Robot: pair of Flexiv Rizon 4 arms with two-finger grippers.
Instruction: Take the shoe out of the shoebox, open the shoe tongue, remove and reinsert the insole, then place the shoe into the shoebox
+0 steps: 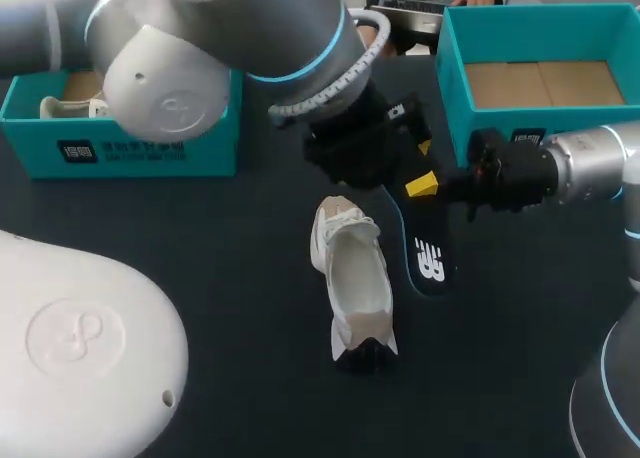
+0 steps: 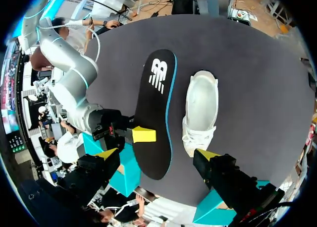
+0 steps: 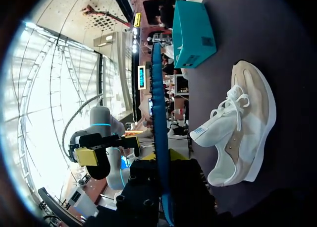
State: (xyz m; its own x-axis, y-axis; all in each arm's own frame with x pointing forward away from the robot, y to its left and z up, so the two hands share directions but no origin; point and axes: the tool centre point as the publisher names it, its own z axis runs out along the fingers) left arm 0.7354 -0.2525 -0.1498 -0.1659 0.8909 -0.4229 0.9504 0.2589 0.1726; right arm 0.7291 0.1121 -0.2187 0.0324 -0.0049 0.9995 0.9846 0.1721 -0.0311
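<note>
A dark worktop seen from above; a white shoe stands on its sole near the middle, unheld, its opening facing up; just beside it is the black insole, out of the shoe. The right gripper is clamped on one end of the insole; the left gripper hangs above that same end, fingers spread wide, holding nothing. An empty teal shoebox sits at the far right corner; a second teal box at the far left corner. Likely risks: the thin insole, pinched at one end only, may sag, twist or slip; the two grippers, close together, may knock; the loose shoe may slide when the insole is pushed in.
</note>
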